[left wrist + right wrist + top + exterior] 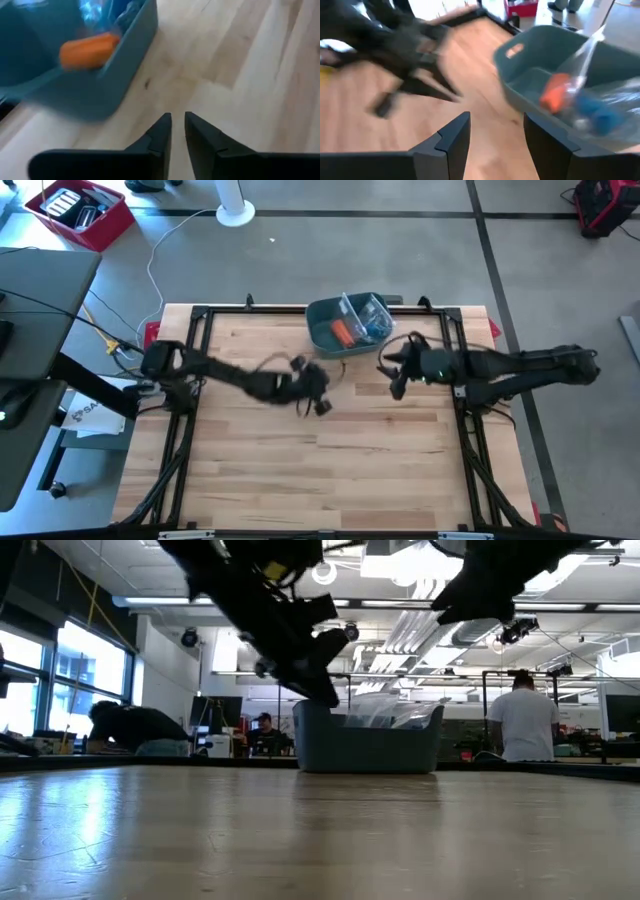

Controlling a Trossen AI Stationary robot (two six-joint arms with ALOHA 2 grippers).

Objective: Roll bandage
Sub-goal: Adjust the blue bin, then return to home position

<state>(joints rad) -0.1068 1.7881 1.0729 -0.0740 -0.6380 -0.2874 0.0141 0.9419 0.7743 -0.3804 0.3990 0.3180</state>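
Nearest the table's middle, the left gripper (pixel 318 402) hangs above bare wood, its fingers (pixel 161 131) drawn narrow with only a thin gap and nothing between them. The right gripper (pixel 394 383) hovers to its right, near the bin (pixel 322 330), jaws partly open and empty. Farther back, at the table's (pixel 300 470) far edge, the blue bin holds an orange item (pixel 342 332) and a clear bag (pixel 372 315); I cannot tell where the bandage is
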